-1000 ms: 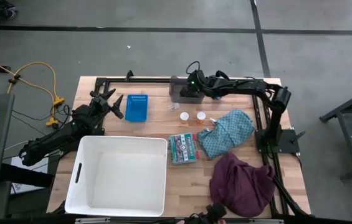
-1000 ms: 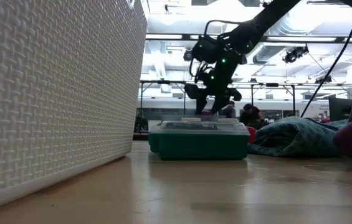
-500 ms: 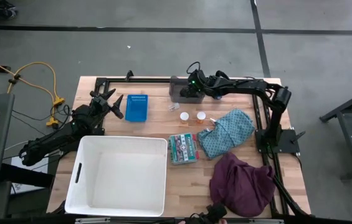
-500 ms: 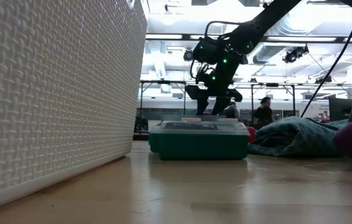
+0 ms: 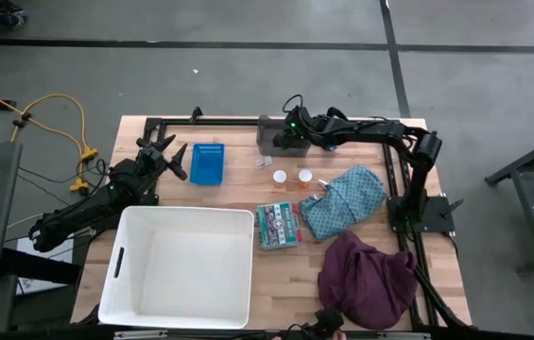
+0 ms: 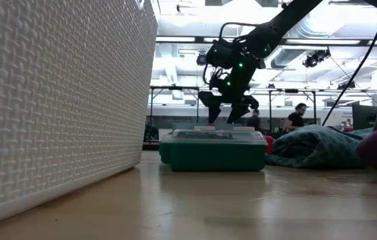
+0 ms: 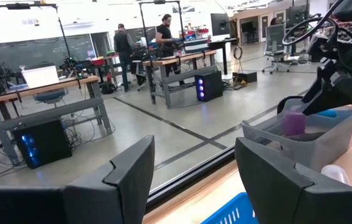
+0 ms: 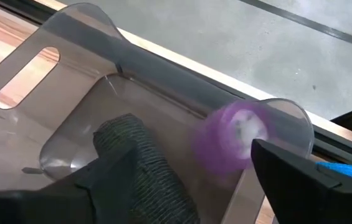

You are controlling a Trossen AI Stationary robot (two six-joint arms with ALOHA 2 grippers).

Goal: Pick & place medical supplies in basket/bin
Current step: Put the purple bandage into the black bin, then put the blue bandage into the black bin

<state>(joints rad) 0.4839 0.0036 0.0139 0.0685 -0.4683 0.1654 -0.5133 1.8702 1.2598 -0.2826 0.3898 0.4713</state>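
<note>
From above, the right hand (image 5: 284, 139) hangs over the grey bin (image 5: 276, 138) at the table's (image 5: 238, 194) far edge; the left hand (image 5: 169, 154) waits released beside the blue box (image 5: 207, 162). Two orange bottles (image 5: 291, 177) stand between the bin and the teal cloth (image 5: 345, 201). On the right wrist camera, fingers spread, released, the purple roll (image 8: 228, 137) lies inside the bin.

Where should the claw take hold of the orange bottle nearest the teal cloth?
Grip the orange bottle across its round sides just below the white cap, coming straight down from above. It stands upright with a gap to the second bottle beside it; the teal cloth crowds its other side.
</note>
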